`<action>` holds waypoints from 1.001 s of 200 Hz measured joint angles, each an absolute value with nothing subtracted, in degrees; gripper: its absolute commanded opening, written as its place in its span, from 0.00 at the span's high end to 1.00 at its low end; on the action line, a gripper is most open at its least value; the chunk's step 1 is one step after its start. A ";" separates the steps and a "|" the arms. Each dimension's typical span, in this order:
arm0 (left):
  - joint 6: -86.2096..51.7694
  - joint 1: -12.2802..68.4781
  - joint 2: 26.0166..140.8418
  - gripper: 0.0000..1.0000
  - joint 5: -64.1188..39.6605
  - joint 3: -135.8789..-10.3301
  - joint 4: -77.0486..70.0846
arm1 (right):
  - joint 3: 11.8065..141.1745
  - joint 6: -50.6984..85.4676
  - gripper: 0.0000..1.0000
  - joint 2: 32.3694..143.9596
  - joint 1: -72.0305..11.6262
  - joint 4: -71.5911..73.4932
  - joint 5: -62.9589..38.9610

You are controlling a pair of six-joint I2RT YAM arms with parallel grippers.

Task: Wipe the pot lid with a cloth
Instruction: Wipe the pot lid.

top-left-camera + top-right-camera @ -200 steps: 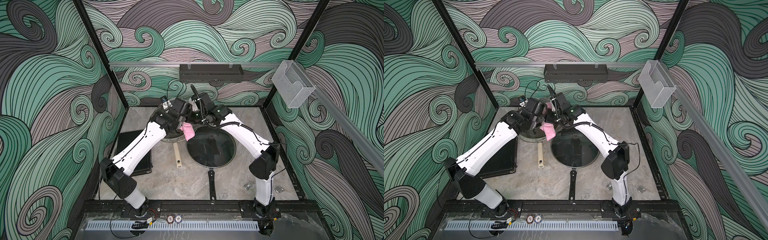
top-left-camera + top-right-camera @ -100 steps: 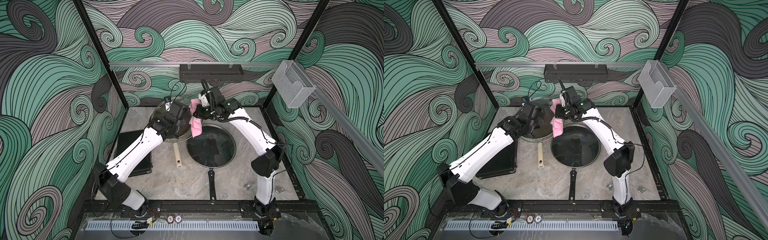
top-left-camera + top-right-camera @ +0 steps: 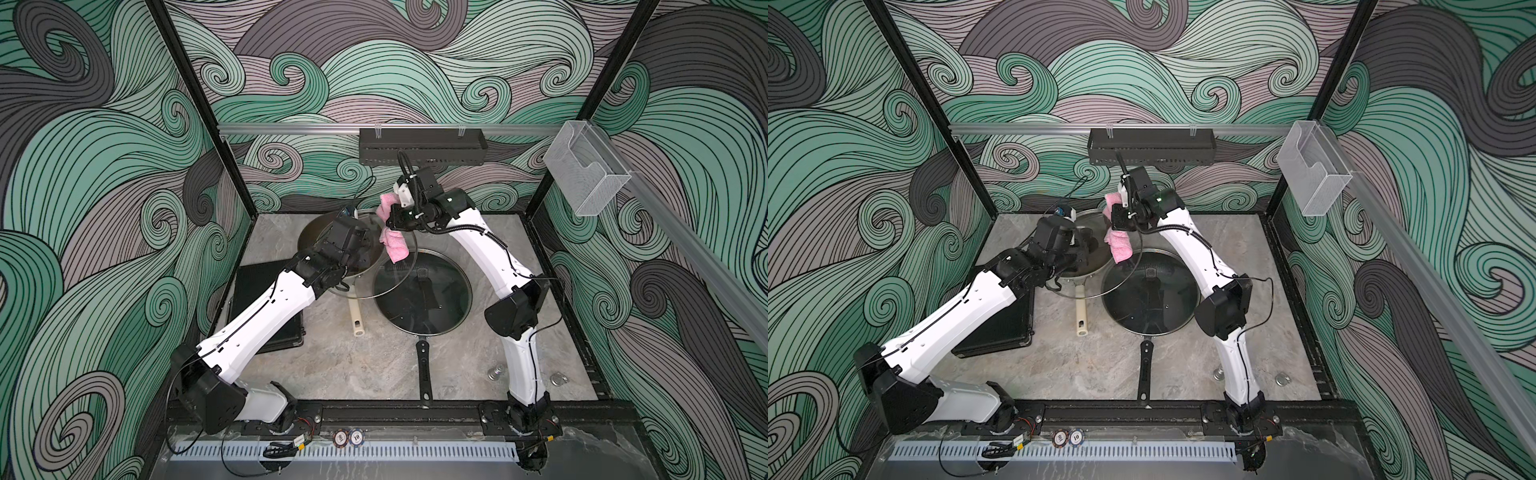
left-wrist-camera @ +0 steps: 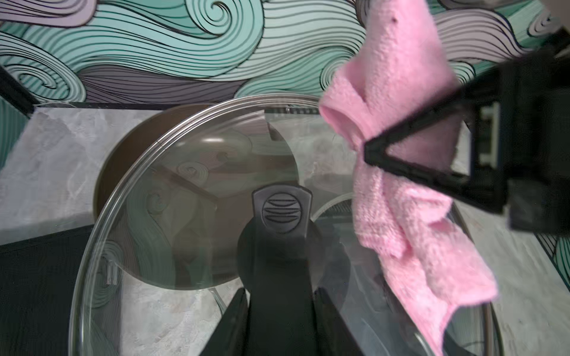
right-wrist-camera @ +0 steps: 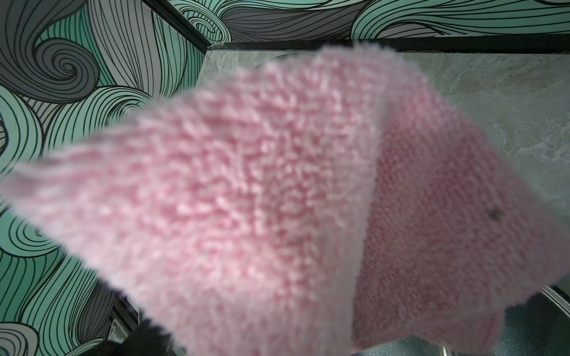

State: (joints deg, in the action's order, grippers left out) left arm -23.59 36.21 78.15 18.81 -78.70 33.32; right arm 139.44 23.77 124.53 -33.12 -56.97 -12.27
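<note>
At the bottom edge of both top views two round poker chips are seen, and just above them, at lower right, two small metal pieces whose kind cannot be made out. A black frying pan covered by its own glass lid is set at the centre of the grey stone-look table. To its left a flat black rectangular case is half hidden under the left arm. The brown pan with its cream handle is largely covered by that arm. The clear glass pot lid is held tilted above the brown pan; its black handle is clamped between the closed jaws of the left gripper. The pink terry cloth is pinched in the closed right gripper and hangs over the lid's right rim; contact with the glass cannot be confirmed. In the right wrist view the blurred cloth fills the frame and the jaws are hidden. A black rack is mounted on the far wall.
</note>
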 measured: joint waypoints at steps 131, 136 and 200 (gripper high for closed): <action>-15.20 36.21 75.48 1.00 12.05 -75.81 30.50 | 142.63 22.92 1.00 128.35 -32.71 -55.31 -17.34; -15.20 36.29 75.57 1.00 12.60 -75.96 30.68 | 142.12 22.92 1.00 128.16 -32.71 -55.16 -16.78; -19.11 36.53 80.20 1.00 23.18 -81.43 32.97 | 131.17 23.59 1.00 119.31 -32.36 -55.59 -9.87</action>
